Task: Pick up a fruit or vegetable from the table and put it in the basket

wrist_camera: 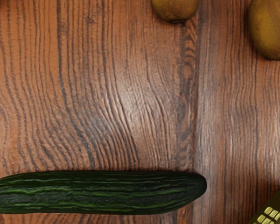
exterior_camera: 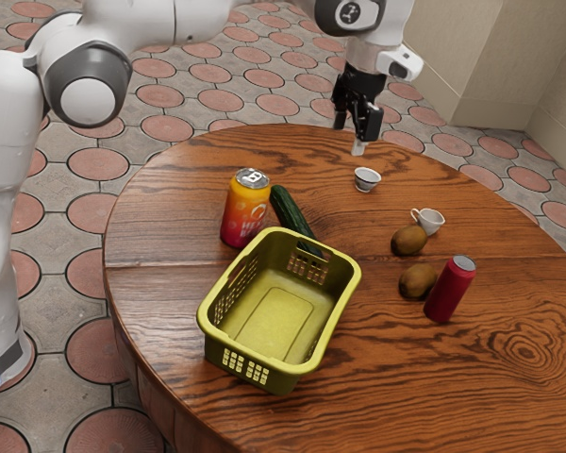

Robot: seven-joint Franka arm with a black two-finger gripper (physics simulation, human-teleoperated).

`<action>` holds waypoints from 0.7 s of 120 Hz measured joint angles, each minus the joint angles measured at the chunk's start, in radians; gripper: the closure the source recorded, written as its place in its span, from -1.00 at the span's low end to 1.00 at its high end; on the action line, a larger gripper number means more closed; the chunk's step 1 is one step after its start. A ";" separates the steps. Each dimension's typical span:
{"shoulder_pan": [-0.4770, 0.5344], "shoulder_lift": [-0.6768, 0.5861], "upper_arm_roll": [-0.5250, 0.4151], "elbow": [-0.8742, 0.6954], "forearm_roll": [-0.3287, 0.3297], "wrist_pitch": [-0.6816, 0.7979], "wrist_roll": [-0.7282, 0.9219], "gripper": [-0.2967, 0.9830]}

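In the exterior view, take the basket as your clock's centre: your gripper hangs above the table toward one o'clock, its two fingers apart, as far as this slanted angle lets you judge. Your cucumber lies on the wood at twelve, just beside the basket. You have one brown fruit at two, another nearer three.

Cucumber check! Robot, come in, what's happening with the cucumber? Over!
Jaws open, nothing held. Cucumber lying on the table, not in the basket. Orange-and-red can close beside it, might crowd a grab. Over.
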 joint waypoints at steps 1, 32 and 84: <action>0.000 0.000 0.000 0.000 0.000 0.000 0.000 -0.54; 0.000 0.005 -0.001 0.004 0.002 -0.004 0.011 -0.54; -0.006 0.367 -0.113 0.254 0.004 0.146 -0.033 -0.54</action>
